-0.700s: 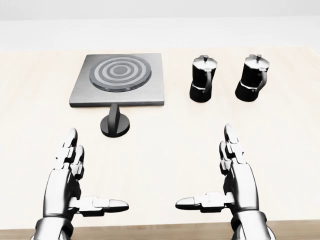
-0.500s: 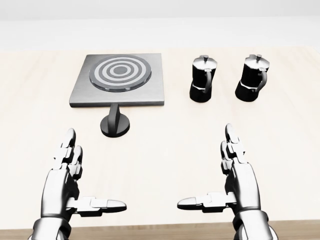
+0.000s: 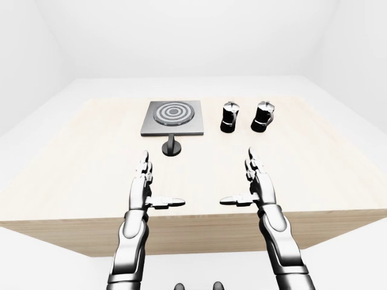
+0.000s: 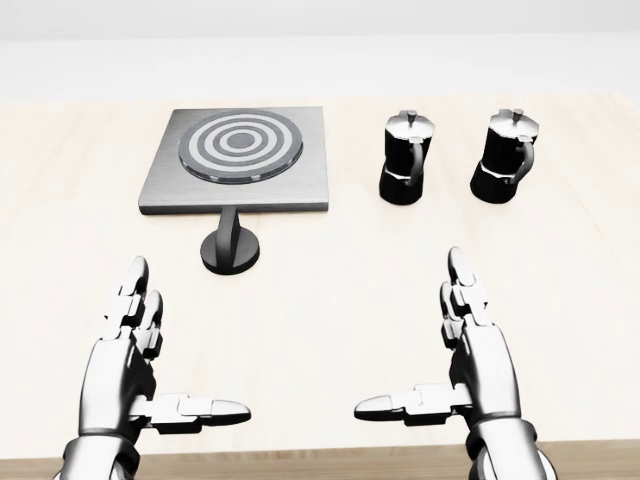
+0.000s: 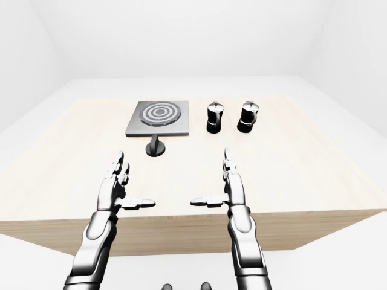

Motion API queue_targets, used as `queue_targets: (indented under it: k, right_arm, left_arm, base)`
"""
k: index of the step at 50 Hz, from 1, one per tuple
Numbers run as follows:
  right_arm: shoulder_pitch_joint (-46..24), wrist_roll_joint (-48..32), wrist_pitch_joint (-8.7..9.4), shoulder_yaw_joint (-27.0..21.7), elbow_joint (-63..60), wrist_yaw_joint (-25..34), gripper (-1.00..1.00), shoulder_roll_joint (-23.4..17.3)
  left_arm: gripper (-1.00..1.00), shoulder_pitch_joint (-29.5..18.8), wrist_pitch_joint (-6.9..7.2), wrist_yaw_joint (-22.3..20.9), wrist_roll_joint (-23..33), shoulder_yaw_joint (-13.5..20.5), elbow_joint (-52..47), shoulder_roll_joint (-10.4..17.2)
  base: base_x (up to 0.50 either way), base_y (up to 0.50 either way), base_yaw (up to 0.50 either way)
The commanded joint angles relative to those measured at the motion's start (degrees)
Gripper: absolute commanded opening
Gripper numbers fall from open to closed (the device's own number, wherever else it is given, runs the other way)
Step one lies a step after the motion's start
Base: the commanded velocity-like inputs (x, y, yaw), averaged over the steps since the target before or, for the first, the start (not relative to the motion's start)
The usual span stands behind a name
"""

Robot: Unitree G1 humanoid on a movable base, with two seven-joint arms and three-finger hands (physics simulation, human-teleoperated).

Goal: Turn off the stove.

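I count one stove [image 4: 238, 160] — a grey square plate with a ringed burner — sitting far left on the wooden table [image 4: 330, 300], and one black knob [image 4: 230, 245] on a round base just near of it, touching its near edge or nearly so. To the right stand two black moka pots, one [image 4: 406, 158] beside the other [image 4: 507, 155], a little apart. My left hand [image 4: 135, 375] and right hand [image 4: 470, 370] hover over the near side of the table — both spread wide, fingers straight, thumbs pointing inward, holding nothing and well short of the knob.
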Motion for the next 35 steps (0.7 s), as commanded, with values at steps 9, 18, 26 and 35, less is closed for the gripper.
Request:
queue_targets:
  k: [9,18,26,35]
  right_arm:
    - [0.1,-0.1,0.02,0.1,-0.3,0.2,1.0,0.1]
    - [0.1,-0.2,-0.19,0.1,-0.1,0.3,1.0,0.0]
    - [0.1,-0.3,0.14,0.2,-0.6,0.2,1.0,0.1]
    - [0.0,-0.2,-0.16,0.0,-0.1,0.3,1.0,0.0]
  left_arm:
    - [1.0,-0.2,-0.44,0.0,-0.1,0.1,0.5,0.1]
    - [1.0,0.1,-0.08,0.0,-0.1,0.1,-0.1,0.0]
    - [1.0,0.2,0.2,0.1,-0.1,0.1,-0.5,0.1]
    - [1.0,-0.4,-0.26,0.5,0.3,0.1,0.5,0.1]
  base:
    - [0.0,0.16,0.0]
    - [0.0,0.24,0.0]
    - [0.0,0.23,0.0]
    - [0.0,0.21,0.0]
